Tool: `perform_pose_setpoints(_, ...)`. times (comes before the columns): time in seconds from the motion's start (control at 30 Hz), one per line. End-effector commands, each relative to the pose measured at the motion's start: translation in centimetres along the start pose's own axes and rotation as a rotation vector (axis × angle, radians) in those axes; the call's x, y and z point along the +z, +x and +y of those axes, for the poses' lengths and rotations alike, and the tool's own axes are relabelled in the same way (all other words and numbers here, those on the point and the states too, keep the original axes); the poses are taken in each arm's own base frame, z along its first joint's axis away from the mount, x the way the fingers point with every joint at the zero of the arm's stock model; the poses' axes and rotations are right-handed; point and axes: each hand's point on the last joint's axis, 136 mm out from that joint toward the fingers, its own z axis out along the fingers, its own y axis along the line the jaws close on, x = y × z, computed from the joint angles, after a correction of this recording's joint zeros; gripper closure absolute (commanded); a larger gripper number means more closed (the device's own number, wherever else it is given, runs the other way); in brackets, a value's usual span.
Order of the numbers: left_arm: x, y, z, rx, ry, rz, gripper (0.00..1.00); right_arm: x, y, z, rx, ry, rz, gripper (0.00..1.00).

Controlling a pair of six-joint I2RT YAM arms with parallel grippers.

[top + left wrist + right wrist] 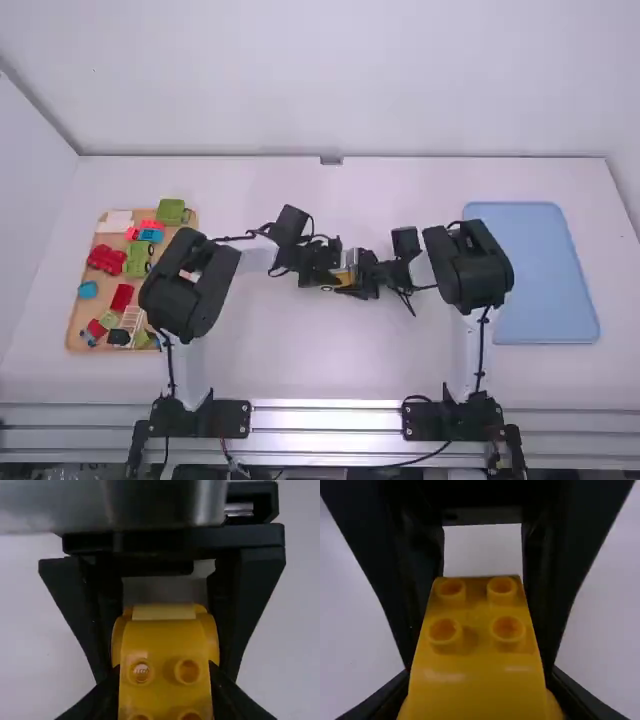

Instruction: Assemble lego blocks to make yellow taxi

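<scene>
Studs with hollow tops stand in two rows of two on the yellow car, which sits near the middle of the worktop, between the two arms. Its plastic is a glossy, warm yellow, deepening to amber in shadow. In the right wrist view the studded stretch is flat and runs into a smooth, plain face that catches two soft highlights. The left wrist view takes in a rounded slope with more studs below it, curved yellow bulges on both sides, and a paler yellow strip along the top. From the high view, a whitish part shows next to the yellow, and a small dark wheel with a pale rim. The left tool is part open, with its fingers at the car's sides; the right tool has hold of it, facing the other across the car.
</scene>
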Motion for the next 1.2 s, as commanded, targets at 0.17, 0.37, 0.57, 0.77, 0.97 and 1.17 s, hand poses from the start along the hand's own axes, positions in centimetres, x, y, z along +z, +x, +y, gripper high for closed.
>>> perform_pose_setpoints(0.17, -1.3, -0.1, 0.1, -0.041, 0.027, -0.084, 0.59, 0.1, 0.9, 0.2, 0.025, 0.002, 0.016, 0.44)
perform_pose_setpoints(0.37, -4.3, -0.1, 1.0, -0.078, 0.0, -0.125, 0.57, 0.1, 0.9, 0.1, 0.023, 0.002, 0.015, 0.44)
perform_pose_setpoints(0.57, -7.0, 1.1, 0.7, -0.072, -0.01, -0.09, 0.37, 0.1, 0.8, 0.1, 0.019, 0.004, 0.014, 0.44)
perform_pose_setpoints(0.77, -11.4, 2.6, 1.5, -0.171, -0.079, -0.072, 0.01, 0.1, 0.0, -1.3, 0.054, 0.017, 0.003, 0.43)
perform_pose_setpoints(0.97, -15.5, 7.5, 4.2, -0.435, -0.255, 0.038, 0.01, -0.3, -1.4, -4.2, 0.078, 0.057, -0.011, 0.43)
perform_pose_setpoints(1.17, -17.8, 11.4, 6.2, -0.686, -0.423, 0.144, 0.01, -3.5, -2.7, -8.3, 0.165, 0.174, -0.022, 0.49)
